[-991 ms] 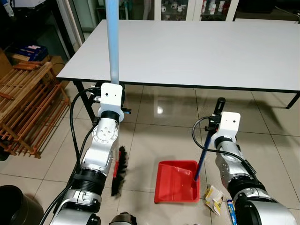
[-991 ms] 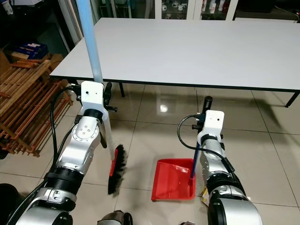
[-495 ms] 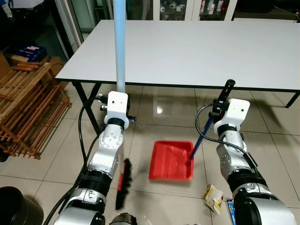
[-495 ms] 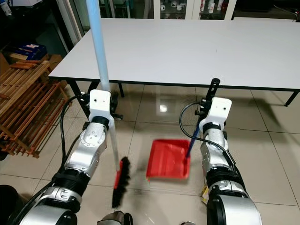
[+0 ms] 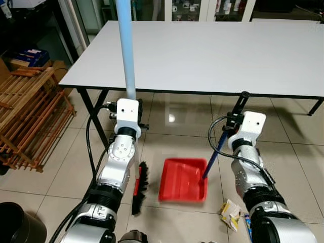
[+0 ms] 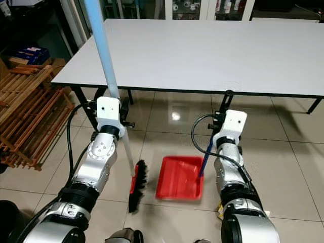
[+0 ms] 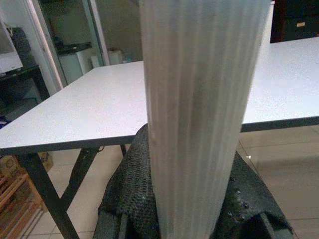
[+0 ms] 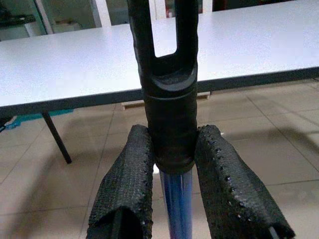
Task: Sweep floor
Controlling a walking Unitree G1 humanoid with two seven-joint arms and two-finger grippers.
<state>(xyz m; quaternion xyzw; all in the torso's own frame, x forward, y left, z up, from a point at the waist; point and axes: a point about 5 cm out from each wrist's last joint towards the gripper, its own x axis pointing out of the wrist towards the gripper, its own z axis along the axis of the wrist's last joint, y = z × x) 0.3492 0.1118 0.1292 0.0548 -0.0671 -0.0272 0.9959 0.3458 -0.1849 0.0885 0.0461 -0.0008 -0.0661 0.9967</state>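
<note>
Tiled floor (image 5: 172, 129): left tool (image 7: 199, 219) clamps broom (image 5: 138, 181), right tool (image 8: 169, 199) clamps dustpan (image 5: 183, 179); litter (image 5: 230, 212) behind the pan risks being missed.

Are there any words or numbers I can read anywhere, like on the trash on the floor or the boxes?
No text can be read here.
Yellow and white wrapper on the floor: print too small and blurred.
Blue wrapper beside it: too small.
Blue box by the wooden rack: blurred.
Items in the far cabinet: too small.

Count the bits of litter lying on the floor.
2: a crumpled yellow-white wrapper right of the red dustpan, and a blue packet just to the right of it. More may be hidden behind the arms.
</note>
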